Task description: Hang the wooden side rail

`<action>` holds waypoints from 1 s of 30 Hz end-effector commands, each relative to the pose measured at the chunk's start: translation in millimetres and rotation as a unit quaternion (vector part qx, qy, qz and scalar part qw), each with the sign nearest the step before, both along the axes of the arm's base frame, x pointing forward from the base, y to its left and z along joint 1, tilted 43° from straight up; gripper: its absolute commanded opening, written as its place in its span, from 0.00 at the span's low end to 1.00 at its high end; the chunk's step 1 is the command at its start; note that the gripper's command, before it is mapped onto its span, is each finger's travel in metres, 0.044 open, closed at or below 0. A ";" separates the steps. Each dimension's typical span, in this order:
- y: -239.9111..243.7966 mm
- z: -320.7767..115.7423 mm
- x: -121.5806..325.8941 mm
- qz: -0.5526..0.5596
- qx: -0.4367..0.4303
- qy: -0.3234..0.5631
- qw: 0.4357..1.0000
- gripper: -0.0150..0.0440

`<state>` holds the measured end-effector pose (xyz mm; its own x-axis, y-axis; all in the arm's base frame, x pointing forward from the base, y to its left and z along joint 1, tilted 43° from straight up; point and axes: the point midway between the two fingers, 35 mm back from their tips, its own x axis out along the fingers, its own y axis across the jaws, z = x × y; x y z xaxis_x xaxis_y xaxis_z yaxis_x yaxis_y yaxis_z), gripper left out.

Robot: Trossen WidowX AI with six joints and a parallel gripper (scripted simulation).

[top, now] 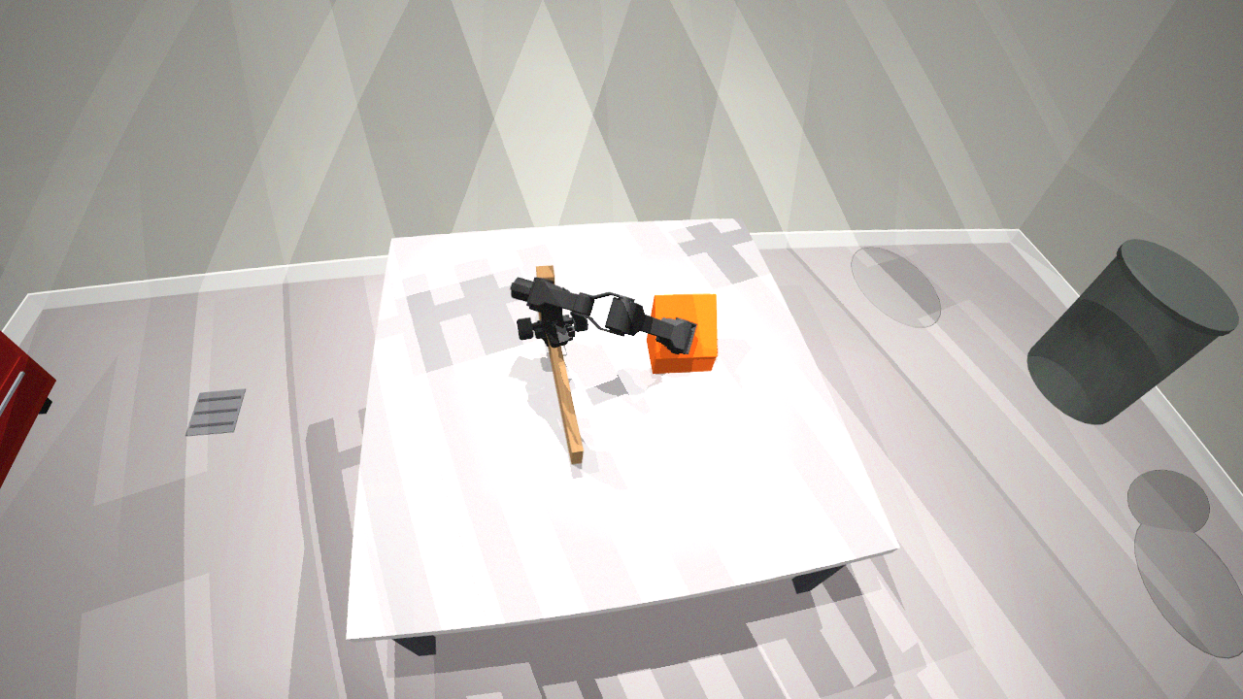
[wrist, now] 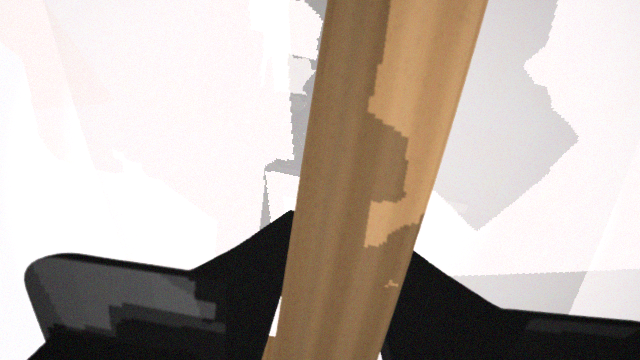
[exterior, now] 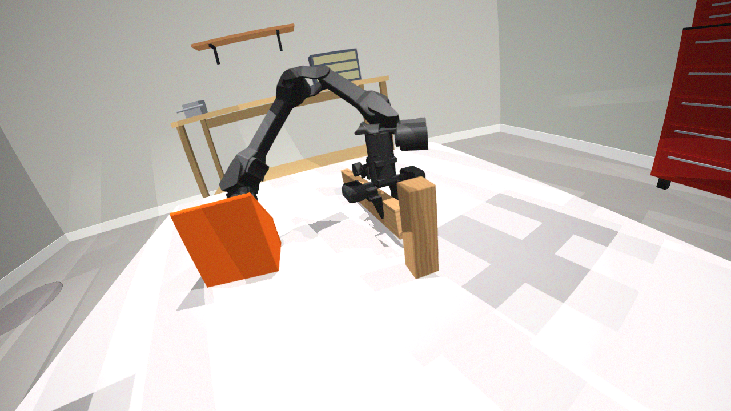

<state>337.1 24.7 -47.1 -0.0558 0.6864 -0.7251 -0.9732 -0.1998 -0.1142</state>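
Note:
The wooden side rail (top: 565, 401) (exterior: 390, 214) (wrist: 360, 150) lies along the white table (top: 608, 539) (exterior: 511, 332). One end meets the upright wooden headboard post (top: 545, 273) (exterior: 420, 229); the other end rests on the table. My gripper (top: 554, 334) (exterior: 383, 199) (wrist: 340, 300) points straight down and is shut on the rail, close behind the post. In the wrist view the rail runs between both black fingers. The hooks, the pins and the post's slot are hidden, so I cannot tell whether the hooks sit on the pins.
The arm's orange base block (top: 699, 313) (exterior: 224, 245) stands on the table beside the rail. Off the table are a grey bin (top: 1129, 330), a red tool cabinet (exterior: 700, 102) and a wooden workbench (exterior: 224, 115).

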 end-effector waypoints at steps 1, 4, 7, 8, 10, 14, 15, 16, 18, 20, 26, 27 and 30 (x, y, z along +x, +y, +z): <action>-7.4 -0.3 1.9 -0.004 -0.005 -0.005 1.000 0.25; -7.7 -0.6 1.6 -0.004 -0.005 -0.005 1.000 0.25; -7.8 -1.1 1.3 -0.004 -0.005 -0.005 1.000 0.25; -7.8 -1.2 1.2 -0.004 -0.005 -0.005 1.000 0.25; -7.8 -1.6 1.0 -0.004 -0.005 -0.005 1.000 0.25; -7.9 -2.2 0.6 -0.004 -0.005 -0.005 1.000 0.25; -7.9 -2.4 0.5 -0.004 -0.005 -0.005 1.000 0.25; -7.9 -2.6 0.4 -0.004 -0.005 -0.005 1.000 0.25; -8.1 -2.8 0.2 -0.004 -0.005 -0.005 1.000 0.25; -8.3 -2.9 0.1 -0.004 -0.005 -0.005 1.000 0.25; -8.8 -2.8 0.6 -0.004 -0.005 -0.005 1.000 0.25; -8.9 -2.8 0.7 -0.004 -0.005 -0.005 1.000 0.25; -9.2 -2.8 1.0 -0.004 -0.005 -0.005 1.000 0.25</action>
<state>336.5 22.5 -49.4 -0.0549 0.6859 -0.7256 -0.9734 -0.1985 -0.1141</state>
